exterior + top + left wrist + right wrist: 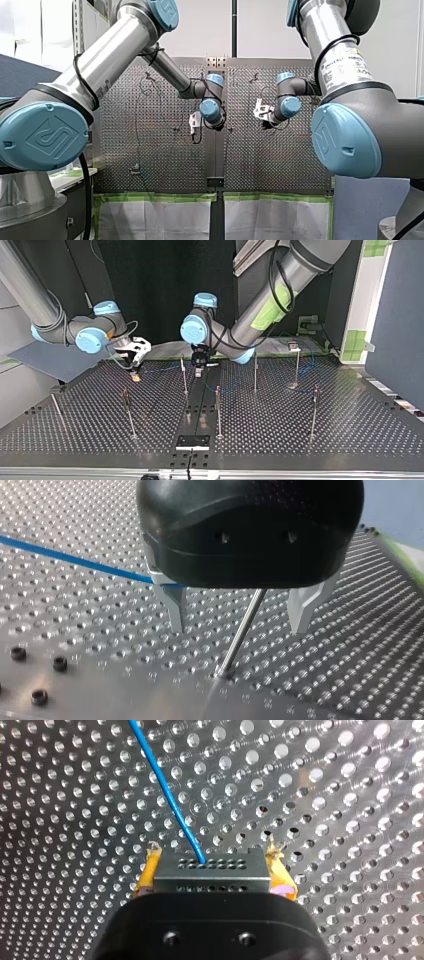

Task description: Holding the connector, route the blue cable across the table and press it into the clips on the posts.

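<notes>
The robot's right tool (214, 872) clamps its yellow pads (145, 876) on the grey connector (212, 865). From it the blue cable (170, 795) leads straight over the perforated surface (75, 610). The left tool (239, 627) hangs open and empty astride a post (235, 645), cable just beside it, apparently placed to guide the line in.

A silver perforated metal table (270, 440) fills the top view, a black backdrop (150, 290) on its far side. At that view's right stand a white board patched with green tape (365, 290) and a grey-blue partition (400, 315). The front view shows a pale wall (260, 25).
</notes>
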Tool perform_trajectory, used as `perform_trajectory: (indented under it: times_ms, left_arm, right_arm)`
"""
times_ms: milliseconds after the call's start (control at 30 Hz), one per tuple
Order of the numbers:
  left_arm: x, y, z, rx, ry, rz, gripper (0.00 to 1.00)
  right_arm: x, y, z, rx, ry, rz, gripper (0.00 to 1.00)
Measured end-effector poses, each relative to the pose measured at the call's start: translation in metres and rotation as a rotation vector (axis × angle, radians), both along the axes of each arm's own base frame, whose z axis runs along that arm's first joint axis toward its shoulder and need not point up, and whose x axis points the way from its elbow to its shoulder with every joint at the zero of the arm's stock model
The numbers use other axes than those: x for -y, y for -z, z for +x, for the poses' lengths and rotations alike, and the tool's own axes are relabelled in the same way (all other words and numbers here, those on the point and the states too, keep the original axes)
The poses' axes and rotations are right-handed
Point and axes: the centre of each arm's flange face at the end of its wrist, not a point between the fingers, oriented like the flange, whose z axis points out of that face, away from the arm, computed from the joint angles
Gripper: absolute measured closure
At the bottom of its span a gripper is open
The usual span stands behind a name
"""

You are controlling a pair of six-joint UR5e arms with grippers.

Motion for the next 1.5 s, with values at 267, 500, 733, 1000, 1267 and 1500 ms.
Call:
perform_trajectory:
  times_ms: [267, 500, 733, 1000, 1267, 1500]
  left_arm:
    - [0.019, -0.019, -0.038, -0.016, 0.028, 0.052, 0.00]
    - [0.045, -0.022, -0.062, 0.013, 0.042, 0.034, 0.00]
    - [0.076, -0.027, -0.079, 0.049, 0.079, -0.035, 0.00]
    - [0.111, -0.006, -0.097, 0.013, 0.070, 0.000, 0.00]
    - [0.123, 0.016, -0.096, -0.032, 0.039, 0.029, 0.00]
    - [0.130, 0.034, -0.082, -0.040, 0.004, 0.034, 0.00]
  right_arm:
    - [0.004, 0.001, -0.011, -0.004, 0.017, 0.019, 1.00]
    - [0.006, 0.002, -0.020, -0.013, 0.031, 0.033, 1.00]
    - [0.012, -0.001, -0.032, -0.017, 0.049, 0.033, 1.00]
    - [0.016, -0.022, -0.047, -0.006, 0.072, 0.012, 1.00]
    - [0.016, -0.024, -0.054, -0.020, 0.076, 0.018, 1.00]
    - [0.015, -0.023, -0.052, -0.021, 0.065, 0.018, 1.00]
